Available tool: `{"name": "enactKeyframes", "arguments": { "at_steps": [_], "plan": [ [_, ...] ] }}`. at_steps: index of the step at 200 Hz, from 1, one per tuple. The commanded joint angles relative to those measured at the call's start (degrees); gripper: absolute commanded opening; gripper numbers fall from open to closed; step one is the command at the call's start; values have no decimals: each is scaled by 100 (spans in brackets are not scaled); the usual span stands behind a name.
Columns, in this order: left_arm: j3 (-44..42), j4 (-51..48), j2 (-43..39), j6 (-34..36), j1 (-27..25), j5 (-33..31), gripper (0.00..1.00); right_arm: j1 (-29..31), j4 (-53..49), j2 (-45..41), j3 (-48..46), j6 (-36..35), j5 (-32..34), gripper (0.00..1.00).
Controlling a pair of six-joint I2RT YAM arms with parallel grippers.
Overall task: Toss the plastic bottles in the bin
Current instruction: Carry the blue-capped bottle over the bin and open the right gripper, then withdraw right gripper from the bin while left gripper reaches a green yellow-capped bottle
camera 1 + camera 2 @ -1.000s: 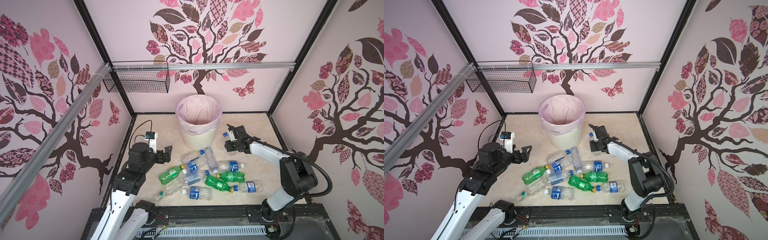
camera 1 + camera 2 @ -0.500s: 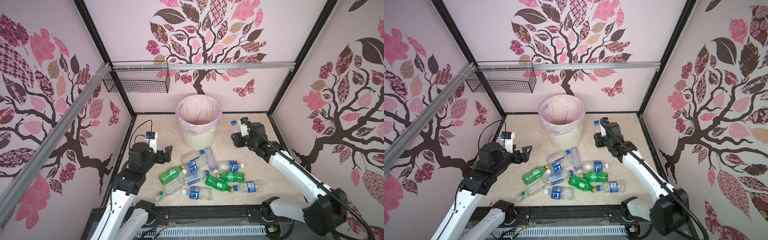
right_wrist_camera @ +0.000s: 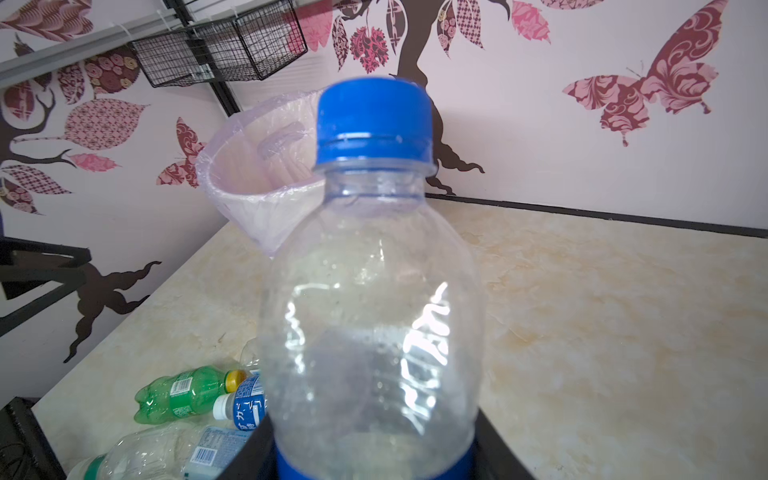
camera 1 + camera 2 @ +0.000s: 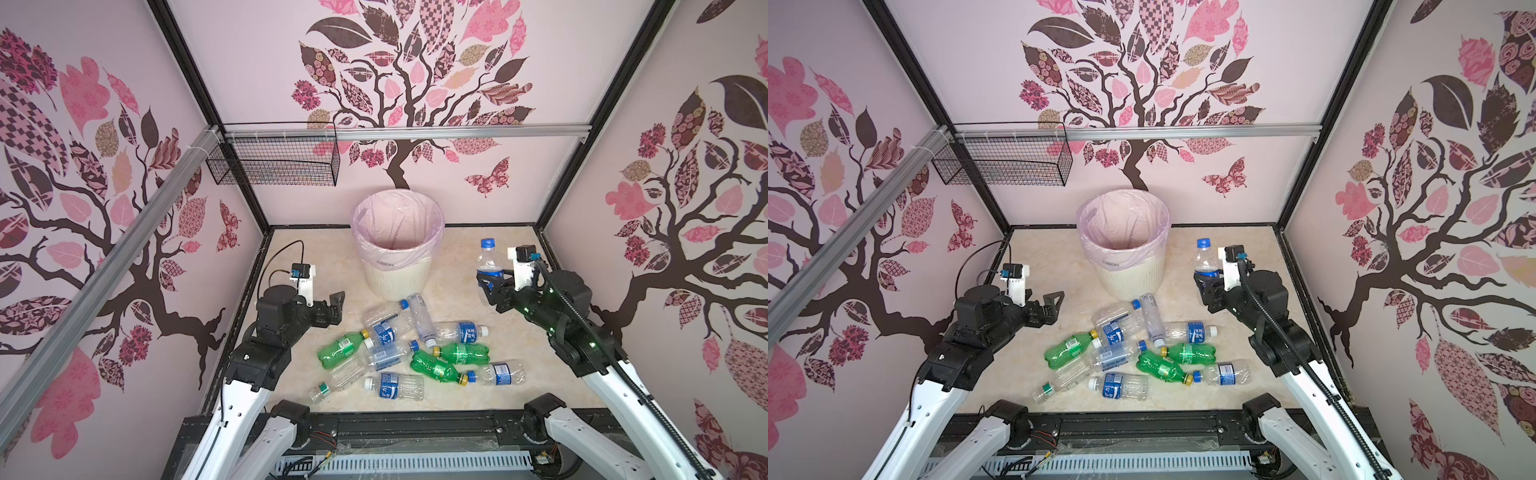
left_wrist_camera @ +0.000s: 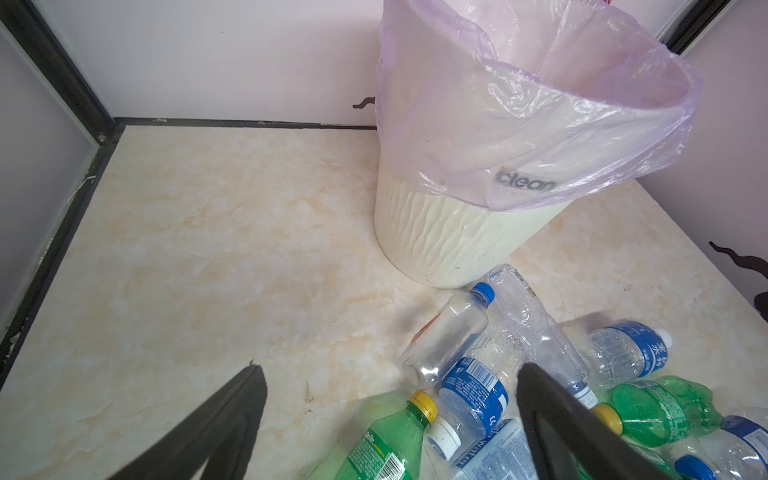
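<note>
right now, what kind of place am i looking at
Probably a staged robot test booth, not a real room: tree-decal wall panels, two mounted robot arms, and a lined bin beside scattered bottles on a marble-look tabletop.

Right hand clamped (held high); left hand agape.

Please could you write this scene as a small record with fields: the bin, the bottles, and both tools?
bin: upright at the back of the table, pink liner
held bottle: clear, blue cap, upright, right of the bin
right tool: shut on held bottle
loose bottles: lying before the bin, three green, others clear
left tool: open, empty, left of the loose bottles
</note>
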Motion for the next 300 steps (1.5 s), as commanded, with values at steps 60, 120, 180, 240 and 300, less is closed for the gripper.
{"name": "enactKeyframes", "arguments": {
  "at_steps": [60, 120, 180, 240, 300],
  "plan": [
    [-150, 207, -59, 21, 20, 46, 98, -8, 727, -36, 206, -109, -354, 46],
    [-174, 189, -94, -17, 22, -22, 98, 170, 1042, 4275, 4063, 305, -1900, 55],
    [-16, -49, 131, 56, 27, 77, 98, 202, -349, 4816, 4962, -261, -1398, 99],
    [976, -1160, 923, 1033, 31, 426, 98, -328, -222, 2799, 2801, -26, -901, 100],
    [1576, -2146, 1532, 1654, 21, 347, 98, -511, -203, 1269, 610, 478, 510, 100]
  ]
}}
